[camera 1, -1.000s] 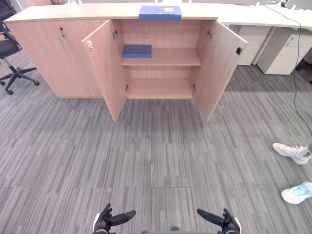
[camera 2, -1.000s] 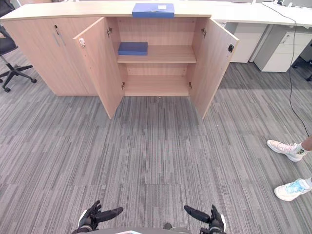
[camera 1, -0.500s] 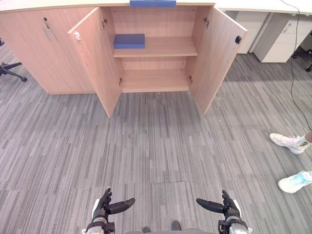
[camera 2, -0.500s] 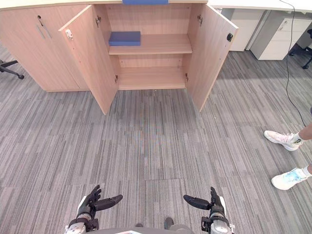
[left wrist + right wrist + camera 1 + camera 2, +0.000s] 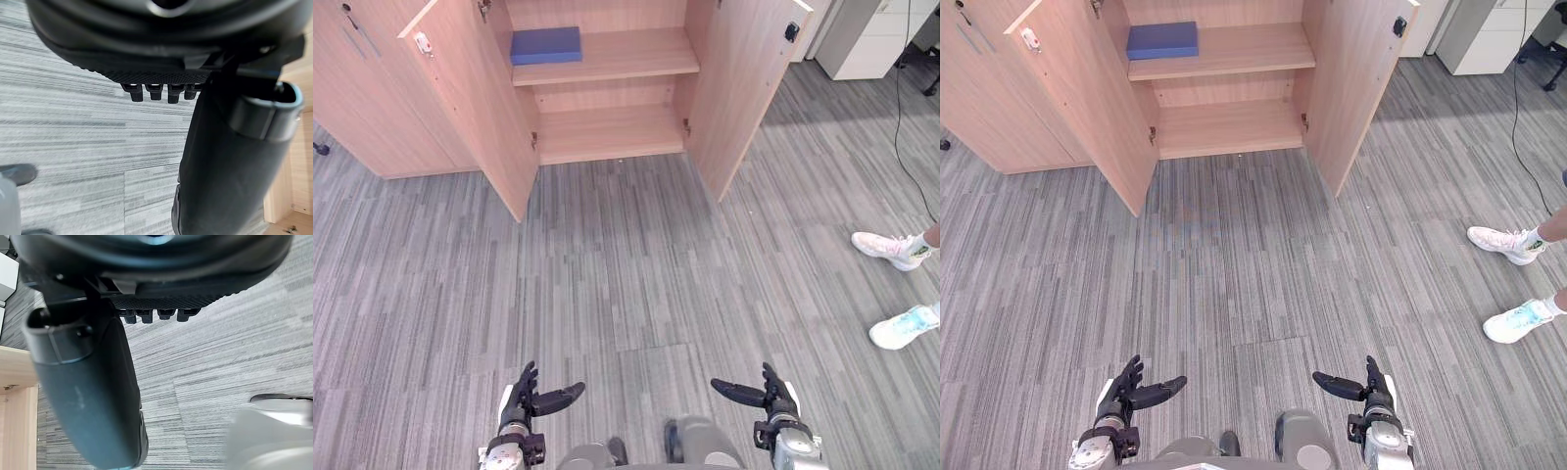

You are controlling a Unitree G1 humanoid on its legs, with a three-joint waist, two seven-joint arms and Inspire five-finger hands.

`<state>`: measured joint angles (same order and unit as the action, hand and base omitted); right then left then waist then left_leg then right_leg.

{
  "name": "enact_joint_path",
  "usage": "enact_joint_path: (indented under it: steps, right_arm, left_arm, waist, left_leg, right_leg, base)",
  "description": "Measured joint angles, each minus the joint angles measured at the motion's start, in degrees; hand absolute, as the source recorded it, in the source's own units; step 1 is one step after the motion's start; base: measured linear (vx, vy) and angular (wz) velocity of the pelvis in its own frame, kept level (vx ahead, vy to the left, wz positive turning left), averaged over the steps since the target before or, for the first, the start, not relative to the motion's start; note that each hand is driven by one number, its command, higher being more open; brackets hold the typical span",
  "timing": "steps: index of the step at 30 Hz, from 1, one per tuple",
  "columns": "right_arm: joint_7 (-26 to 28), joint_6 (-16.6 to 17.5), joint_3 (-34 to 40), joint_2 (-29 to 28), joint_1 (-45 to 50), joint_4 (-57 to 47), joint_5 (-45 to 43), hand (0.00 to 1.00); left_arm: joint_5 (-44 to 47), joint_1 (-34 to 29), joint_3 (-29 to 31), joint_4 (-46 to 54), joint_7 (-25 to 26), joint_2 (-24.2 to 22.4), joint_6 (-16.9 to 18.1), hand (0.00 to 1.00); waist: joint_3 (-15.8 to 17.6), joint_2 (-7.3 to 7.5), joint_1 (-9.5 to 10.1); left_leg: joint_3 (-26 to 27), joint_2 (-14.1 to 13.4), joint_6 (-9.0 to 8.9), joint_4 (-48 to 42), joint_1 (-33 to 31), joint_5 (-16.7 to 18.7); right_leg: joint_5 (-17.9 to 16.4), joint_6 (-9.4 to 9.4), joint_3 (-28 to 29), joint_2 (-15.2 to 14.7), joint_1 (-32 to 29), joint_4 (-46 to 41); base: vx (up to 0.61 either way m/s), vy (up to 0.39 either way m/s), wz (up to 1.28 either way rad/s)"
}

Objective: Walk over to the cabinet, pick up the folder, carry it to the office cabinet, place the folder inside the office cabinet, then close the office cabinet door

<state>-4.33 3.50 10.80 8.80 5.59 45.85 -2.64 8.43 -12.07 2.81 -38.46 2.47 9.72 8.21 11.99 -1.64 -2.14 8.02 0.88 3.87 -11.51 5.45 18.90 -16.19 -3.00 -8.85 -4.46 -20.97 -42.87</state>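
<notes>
- On the upper shelf of the open cabinet [image 5: 607,132], at its left end, a blue folder [image 5: 546,45] lies flat; any print on its cover is too small to make out.
- The left door [image 5: 470,108] carries a small white tag [image 5: 423,43] near its top corner, unreadable from here; the right door [image 5: 744,78] has a dark knob [image 5: 791,31].
- The cabinet's top is cut off by the upper edge of the view, so what lies up there cannot be told.
- Low over the grey carpet [image 5: 626,264], well apart from the cabinet, the left hand [image 5: 521,399] and the right hand [image 5: 771,397] hang with fingers straight and thumbs pointing inward, holding nothing.
- At the right a person's pale shoes [image 5: 891,250] show, the legs cut off.
- A white drawer unit [image 5: 862,39] is half out of frame.
</notes>
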Motion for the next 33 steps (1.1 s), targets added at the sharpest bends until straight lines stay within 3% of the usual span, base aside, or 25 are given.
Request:
enact_joint_path:
  steps: [2,4,5,6,7,8,10,11,12,14,16,17,18,19,20,21,22,23,24,25,27,28,29,30,33]
  right_arm:
    - [0.0,0.0,-0.12,0.4,-0.7,-0.32,0.0,1.0]
    - [0.02,0.01,-0.22,0.71,-0.75,-0.58,0.0,1.0]
    - [-0.01,0.01,-0.75,0.75,-0.09,-0.95,0.0,1.0]
    - [-0.09,0.01,-1.15,0.9,0.53,-1.1,0.0,1.0]
    - [-0.05,-0.09,-1.17,1.62,0.09,-1.17,0.01,1.0]
    - [-0.09,-0.15,-1.25,1.25,-0.74,-2.08,0.04,1.0]
    - [0.22,-0.04,-2.02,1.4,-0.72,-3.39,0.08,1.0]
    - [0.17,0.0,-3.17,1.6,-0.77,-3.44,0.03,1.0]
    - [-0.06,0.1,-4.13,1.08,-1.26,-3.48,0.02,1.0]
    - [-0.07,0.66,-4.85,0.23,-2.68,-3.66,0.0,1.0]
    - [-0.16,1.21,-4.78,0.18,-3.86,-3.95,-0.01,1.0]
    - [-0.26,1.19,-4.35,0.12,-5.28,-3.12,-0.05,1.0]
    - [-0.54,1.2,-3.84,-0.03,-6.16,-2.66,-0.13,1.0]
    - [-0.64,1.2,-3.56,-0.04,-6.49,-2.43,-0.14,1.0]
    - [-0.83,1.18,-2.59,-0.05,-6.63,-1.83,-0.18,1.0]
    - [-1.09,1.13,-2.31,-0.11,-6.45,-1.41,-0.26,1.0]
    - [-1.39,1.09,-2.37,-0.13,-5.63,-0.92,-0.29,1.0]
    - [-1.35,1.03,-2.33,-0.3,-4.96,-0.57,-0.3,1.0]
    - [-1.35,0.98,-2.24,-0.21,-4.83,-0.47,-0.3,1.0]
    - [-1.25,0.72,-2.18,-0.44,-4.43,0.28,-0.29,1.0]
    - [-1.06,0.7,-2.23,-1.08,-3.88,0.69,-0.26,1.0]
    - [-0.9,0.64,-2.34,-1.68,-3.3,0.68,-0.19,1.0]
    - [-0.6,0.5,-2.94,-2.04,-3.26,0.68,-0.18,1.0]
    - [-0.48,0.53,-4.42,-2.17,-3.16,0.49,-0.16,1.0]
    - [-0.28,0.63,-6.08,-2.19,-3.31,0.42,-0.13,1.0]
  left_arm:
    - [0.64,2.01,0.04,-0.05,0.33,0.33,-0.01,1.0]
    - [0.69,3.47,-0.08,-0.07,0.35,0.37,0.05,1.0]
    - [0.7,3.84,-0.12,-0.16,0.41,0.8,0.09,1.0]
    - [0.64,3.56,-0.14,-0.46,0.42,0.89,0.1,1.0]
    - [0.63,4.26,-0.12,-1.95,0.4,0.11,0.11,1.0]
    - [0.6,4.92,-0.47,-2.55,0.12,0.2,0.06,1.0]
    - [0.62,4.78,-0.65,-2.59,0.03,-0.84,0.03,1.0]
    - [0.63,3.85,-0.35,-2.43,-0.07,-1.83,0.34,1.0]
    - [0.64,3.64,-0.31,-2.32,-0.23,-1.87,0.59,1.0]
    - [0.71,3.68,-0.19,-1.61,-0.24,-1.94,0.87,1.0]
    - [1.14,3.7,-0.2,-1.04,-0.35,-2.3,0.9,1.0]
    - [1.15,3.72,0.19,-0.91,-0.35,-2.51,0.88,1.0]
    - [1.16,3.83,0.44,-0.92,-0.32,-2.59,0.78,1.0]
    - [1.16,3.82,0.56,-0.97,-0.31,-2.63,0.77,1.0]
    - [1.17,3.55,0.66,-1.15,-0.24,-2.89,0.75,1.0]
    - [1.16,3.42,0.68,-1.35,-0.19,-2.92,0.75,1.0]
    - [1.15,3.77,0.84,-2.02,0.03,-2.91,0.75,1.0]
    - [1.15,4.73,1.31,-2.28,0.19,-3.01,0.72,1.0]
    - [1.12,5.06,1.3,-2.26,0.18,-3.13,0.73,1.0]
    - [1.07,4.9,1.29,-2.4,0.1,-3.16,0.7,1.0]
    - [1.05,4.36,1.23,-2.65,0.13,-2.82,0.32,1.0]
    - [1.0,4.3,1.05,-2.9,0.18,-2.3,0.01,1.0]
    - [0.95,4.12,1.01,-2.98,0.33,-1.71,-0.08,1.0]
    - [0.78,3.88,0.95,-2.95,0.72,-1.08,-0.09,1.0]
    - [0.78,4.37,0.82,-2.94,1.26,-0.04,-0.02,1.0]
  waist:
    - [1.78,-1.63,-0.89]
    - [2.57,-2.99,-1.6]
    - [2.44,-2.04,-1.95]
    - [2.37,-1.69,-2.06]
    - [2.61,-3.16,-1.74]
    - [2.62,-2.59,-2.17]
    - [3.33,-1.9,-2.05]
    - [3.85,-1.58,-1.56]
    - [4.09,-1.54,-0.63]
    - [5.16,0.52,1.08]
    - [5.09,0.91,2.37]
    - [5.12,0.91,3.17]
    - [5.29,1.23,4.1]
    - [5.41,1.32,4.31]
    - [5.35,0.99,4.41]
    - [5.31,1.08,4.75]
    - [4.67,1.73,5.18]
    - [4.06,2.88,4.42]
    - [3.99,2.98,4.24]
    - [3.96,3.03,4.17]
    - [3.87,3.46,3.59]
    - [3.9,3.66,2.72]
    - [3.9,3.6,2.44]
    - [3.76,3.4,2.09]
    - [3.91,2.86,1.12]
  left_leg:
    - [-1.96,-2.8,-0.37,3.6,3.68,0.2]
    - [-3.27,-5.52,-1.14,5.4,5.4,0.03]
    - [-3.81,-6.29,-4.52,5.51,7.46,0.52]
    - [-3.89,-6.72,-5.68,5.26,8.73,1.17]
    - [-3.78,-8.41,-6.91,3.4,9.53,1.61]
    - [-3.13,-9.1,-11.27,-2.95,7.27,-1.2]
    - [-2.44,-10.11,-11.55,-20.11,1.99,-11.32]
    - [-2.37,-12.26,-12.57,-34.66,-3.4,-17.13]
    - [-0.8,-14.28,-11.39,-45.83,-8.58,-12.08]
    - [3.49,-14.7,-10.11,-49.62,-15.43,-7.4]
    - [6.34,-14.25,-8.64,-42.85,-22.49,-5.08]
    - [6.84,-12.89,-8.27,-33.11,-25.56,-4.45]
    - [6.26,-10.76,-7.71,-20.69,-27.17,-5.85]
    - [5.65,-9.66,-7.73,-14.96,-27.62,-7.64]
    - [3.6,-8.21,-7.87,-4.7,-27.79,-13.28]
    - [3.04,-7.78,-8.08,-3.37,-27.48,-17.21]
    - [2.81,-6.25,-4.51,-3.9,-26.71,-22.07]
    - [2.83,-4.12,-1.62,-5.51,-27.15,-20.1]
    - [2.97,-3.69,-1.07,-6.94,-27.3,-19.27]
    - [3.64,-3.37,-0.39,-10.37,-25.73,-14.39]
    - [4.03,-2.17,0.31,-10.45,-21.41,-10.93]
    - [3.55,-0.98,0.93,-9.2,-17.2,-9.23]
    - [3.51,-0.65,1.24,-6.98,-12.62,-8.31]
    - [3.38,-0.68,1.08,-3.14,-7.81,-8.15]
    - [2.25,-2.38,0.64,1.36,-0.34,-7.91]
  right_leg:
    - [0.1,1.2,-4.51,0.44,-4.85,6.63]
    - [4.56,0.83,-5.74,1.59,-7.62,15.63]
    - [14.06,1.83,-4.99,1.8,-8.19,25.6]
    - [20.91,2.9,-4.88,1.34,-7.81,25.91]
    - [20.71,5.29,-5.97,2.35,-8.23,21.18]
    - [15.92,5.89,-6.2,1.98,-8.39,16.94]
    - [11.82,6.35,-5.89,2.43,-2.76,17.49]
    - [11.04,6.6,-5.36,4.14,3.77,21.64]
    - [10.82,6.93,-4.32,5.56,9.85,25.52]
    - [10.73,7.08,-1.9,5.85,17.44,31.43]
    - [10.76,7.02,0.25,6.03,22.41,36.69]
    - [10.7,6.92,2.18,5.92,24.17,38.24]
    - [9.49,5.55,4.17,4.99,26.05,39.28]
    - [8.58,4.86,4.85,4.43,27.43,39.94]
    - [6.95,3.74,5.84,3.73,30.15,41.08]
    - [6.1,3.17,6.59,3.32,31.24,41.44]
    - [5.06,2.79,7.56,2.16,32.68,41.59]
    - [5.08,2.73,7.18,-0.16,32.34,40.04]
    - [4.84,2.32,7.41,-0.72,31.53,37.48]
    - [4.18,0.97,8.4,-1.57,28.93,27.22]
    - [6.39,-6.62,8.75,-3.1,23.78,10.35]
    - [8.04,-11.16,8.96,-4.31,18.99,-3.86]
    - [6.66,-8.73,8.55,-4.61,14.31,-13.04]
    - [4.68,-5.35,6.74,-4.48,10.41,-15.41]
    - [1.25,-0.17,1.25,-2.54,4.98,-3.83]
  base:
    - [0.47,-0.097,0.49]
    - [0.5,-0.145,0.64]
    - [0.64,-0.203,0.62]
    - [0.81,-0.258,0.37]
    - [0.67,-0.231,0.16]
    - [0.66,-0.239,0.1]
    - [0.68,-0.286,0.04]
    - [0.81,-0.305,-0.23]
    - [0.65,-0.204,-0.38]
    - [0.57,-0.12,-0.54]
    - [0.64,-0.046,-0.63]
    - [0.63,0.066,-0.86]
    - [0.52,0.093,-0.87]
    - [0.54,0.168,-0.73]
    - [0.46,0.18,-0.46]
    - [0.6,0.257,-0.52]
    - [0.63,0.282,-0.17]
    - [0.62,0.284,0.0]
    - [0.63,0.288,0.12]
    - [0.6,0.262,-0.06]
    - [0.59,0.233,0.03]
    - [0.58,0.162,0.16]
    - [0.68,0.14,0.12]
    - [0.54,0.076,-0.01]
    - [0.49,-0.034,0.22]
